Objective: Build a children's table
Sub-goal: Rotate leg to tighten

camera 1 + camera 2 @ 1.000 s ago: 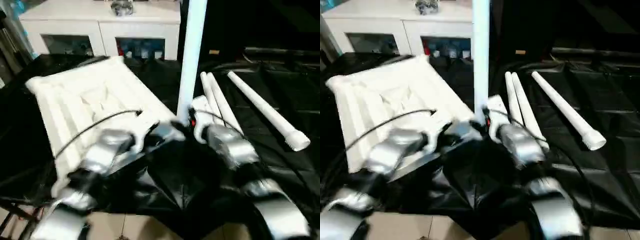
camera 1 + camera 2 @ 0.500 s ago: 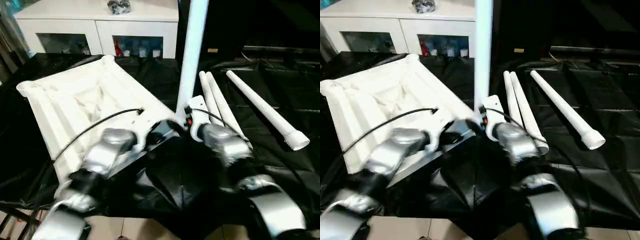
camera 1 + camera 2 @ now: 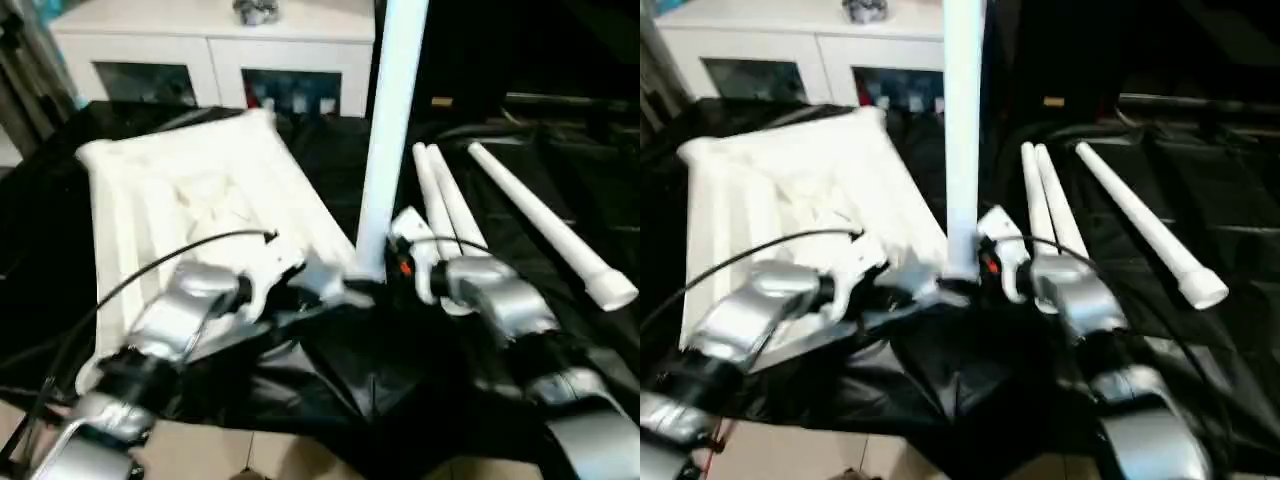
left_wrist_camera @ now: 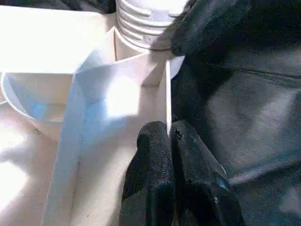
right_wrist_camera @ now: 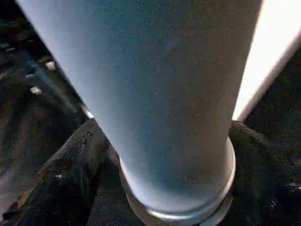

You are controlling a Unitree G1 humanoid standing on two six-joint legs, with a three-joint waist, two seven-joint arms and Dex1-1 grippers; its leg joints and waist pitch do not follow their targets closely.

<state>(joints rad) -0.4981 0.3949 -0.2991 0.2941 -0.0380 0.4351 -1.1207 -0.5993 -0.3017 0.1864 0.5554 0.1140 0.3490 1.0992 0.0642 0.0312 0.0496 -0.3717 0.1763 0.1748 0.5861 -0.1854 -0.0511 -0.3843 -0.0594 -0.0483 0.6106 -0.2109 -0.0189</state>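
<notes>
Two silver forearms reach forward over the black-draped work table [image 3: 560, 190]. Nearest, the left gripper [image 4: 169, 136] has its black fingers [image 4: 153, 160] pressed together, pinching a thin white rib at the near corner of the tabletop [image 3: 190, 200], which lies underside up on the left of the drape. Just beyond that pinch sits the rounded corner socket, and an upright leg [image 3: 392, 130] stands in it, its ribbed base visible in the left wrist view. The right gripper [image 5: 174, 141] stands at the foot of this leg with its fingers [image 5: 70, 165] spread wide on either side of the tube; whether they actually press on it I cannot tell. Farther right, two legs [image 3: 440, 200] lie side by side on the drape, touching, and a fourth leg [image 3: 545, 225] lies apart from them. Behind the table stands a white cabinet [image 3: 210, 45].
</notes>
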